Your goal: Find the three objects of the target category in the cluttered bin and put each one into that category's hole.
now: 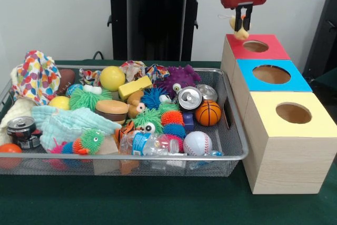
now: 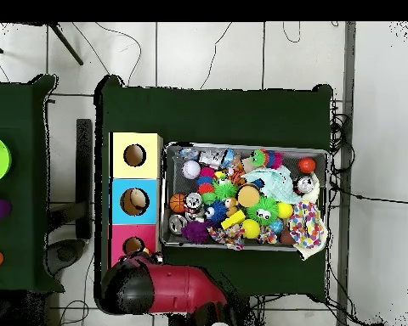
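Looking across the green table [image 1: 158, 204] from the front, we meet first the yellow-topped box [image 1: 292, 140] at the right and the near rim of the bin [image 1: 131, 158], with a crushed clear plastic bottle [image 1: 152, 145] lying just behind that rim beside a baseball [image 1: 197, 143]. To the left sit an orange ball [image 1: 9, 154], a dark drink can [image 1: 21, 129] and a pale mint cloth [image 1: 66, 122].

A little deeper in the clutter we find the orange tiger [image 1: 122, 130], half buried under a green fuzzy ball with googly eyes [image 1: 147, 119], and just behind it the tan dog [image 1: 136, 105], next to a toy burger [image 1: 111, 111]. A small basketball [image 1: 208, 113] and a silver can [image 1: 189, 98] lie toward the bin's right side, level with the blue-topped box [image 1: 268, 77].

Farther back we see a yellow block [image 1: 135, 87], a yellow ball [image 1: 112, 78], the purple knobbly monster [image 1: 178, 80] and a spotted cloth [image 1: 36, 76] at the left corner.

Farthest of all, the red-topped box [image 1: 253, 48] stands at the end of the row, its hole [image 1: 256, 46] open and dark. Above that box's far left corner hangs the gripper [image 1: 242, 25], its fingers clenched on the yellow duck [image 1: 238, 26], which is clear of the box top. In the overhead view the red arm [image 2: 169, 289] covers this spot, so we cannot make out the duck there.
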